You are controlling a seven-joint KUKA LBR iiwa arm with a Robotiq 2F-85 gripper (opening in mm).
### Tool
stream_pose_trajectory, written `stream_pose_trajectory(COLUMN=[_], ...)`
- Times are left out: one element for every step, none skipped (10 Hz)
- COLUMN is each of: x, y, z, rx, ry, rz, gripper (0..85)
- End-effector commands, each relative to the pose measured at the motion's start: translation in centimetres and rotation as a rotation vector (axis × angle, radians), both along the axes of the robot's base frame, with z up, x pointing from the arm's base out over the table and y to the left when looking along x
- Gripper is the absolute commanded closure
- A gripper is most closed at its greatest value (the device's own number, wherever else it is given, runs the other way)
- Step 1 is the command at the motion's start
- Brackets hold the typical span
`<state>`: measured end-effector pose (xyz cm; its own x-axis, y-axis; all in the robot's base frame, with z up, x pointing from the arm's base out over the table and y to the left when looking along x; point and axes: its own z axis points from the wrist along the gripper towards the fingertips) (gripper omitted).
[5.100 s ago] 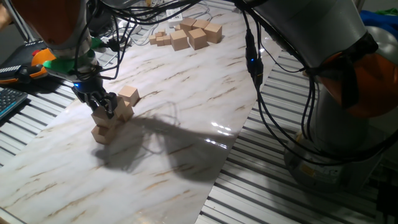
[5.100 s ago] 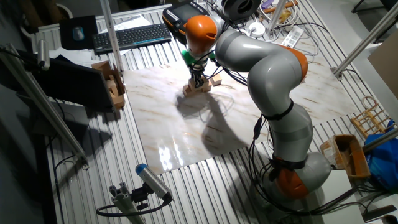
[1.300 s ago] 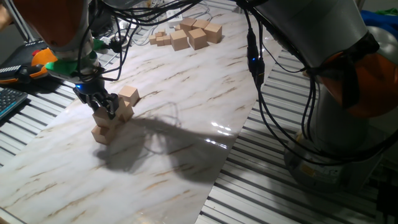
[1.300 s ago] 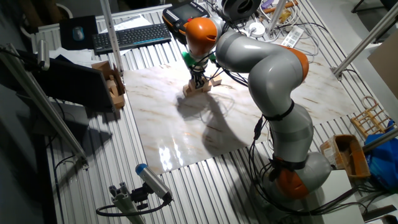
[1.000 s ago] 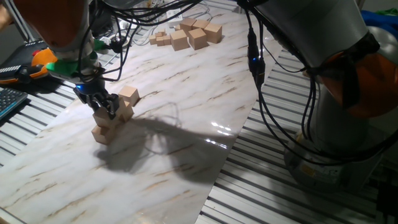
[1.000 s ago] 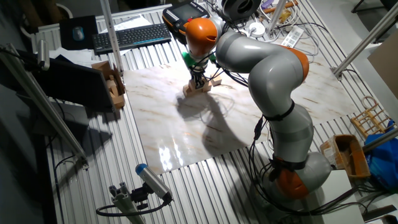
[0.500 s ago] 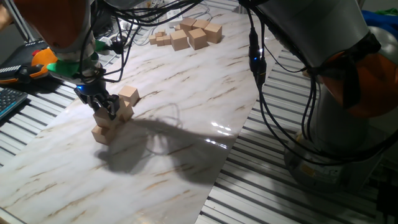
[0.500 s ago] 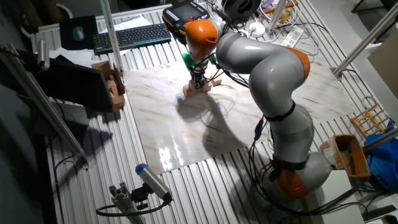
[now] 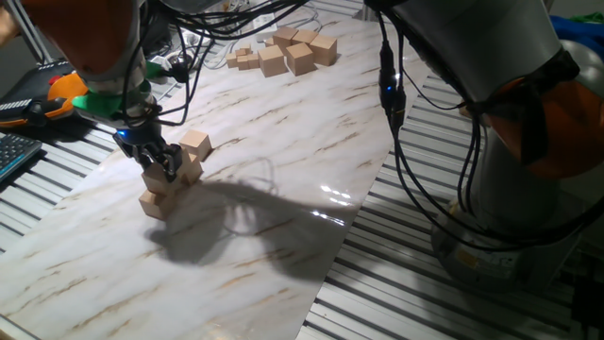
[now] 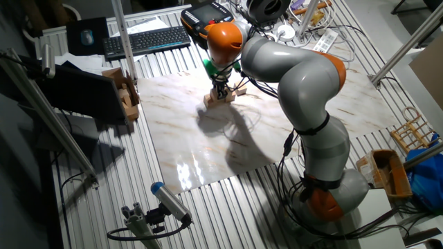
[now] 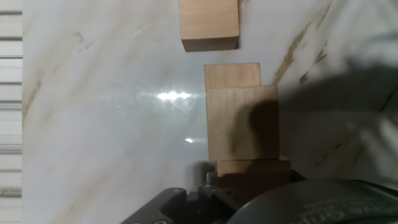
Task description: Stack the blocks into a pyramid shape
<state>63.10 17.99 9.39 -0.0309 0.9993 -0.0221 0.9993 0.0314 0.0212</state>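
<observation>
Blocks point(image 9: 170, 179) sit in a small heap near the left end of the marble surface point(image 9: 283, 161), under the arm's wrist. In one fixed view the heap shows a low cube at its near-left point(image 9: 153, 203), a cube or two pressed together behind it, and another cube at the far right point(image 9: 195, 144) that sits low on the marble. The gripper point(image 9: 160, 162) points down onto the top of the heap, its dark fingers straddling the uppermost middle cube; how far apart the fingers stand, and whether they press on the wood, cannot be told from either fixed view.

From the hand view a large cube point(image 11: 242, 122) fills the middle, with the edge of a second cube point(image 11: 232, 74) showing just beyond it and a third edge point(image 11: 253, 167) just before it, next to the black gripper body at the bottom. A further cube point(image 11: 208, 23) lies apart at the top of that view, with bare marble between it and the others. The fingertips do not show there.

In the other fixed view the heap point(image 10: 223, 95) lies at the far edge of the surface, below the orange joint point(image 10: 223, 36). A loose pile of spare cubes point(image 9: 288, 51) lies at the far end of the surface, well apart from the heap. A keyboard point(image 10: 147, 40) sits beyond the surface.
</observation>
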Motion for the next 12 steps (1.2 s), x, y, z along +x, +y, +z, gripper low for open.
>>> stream_pose_trajectory(x=[0.02,0.02,0.02,0.04,0.1,0.11,0.12,0.12,0.11,0.1,0.08,0.08], y=[0.0,0.01,0.03,0.06,0.11,0.12,0.13,0.14,0.15,0.15,0.16,0.21], z=[0.0,0.0,0.01,0.01,0.09,0.09,0.07,0.08,0.11,0.15,0.23,0.42], rx=[0.0,0.0,-0.001,-0.001,-0.004,-0.006,-0.004,-0.004,-0.004,-0.007,-0.007,-0.015], ry=[-0.003,-0.005,-0.006,-0.008,-0.008,-0.01,-0.016,-0.016,-0.017,-0.017,-0.017,-0.019], rz=[-0.003,-0.004,-0.007,-0.009,-0.013,-0.015,-0.013,-0.01,-0.007,-0.005,-0.005,-0.005], gripper=[51.0,34.0,34.0,34.0,34.0,17.0,17.0,17.0,17.0,17.0,17.0,0.0])
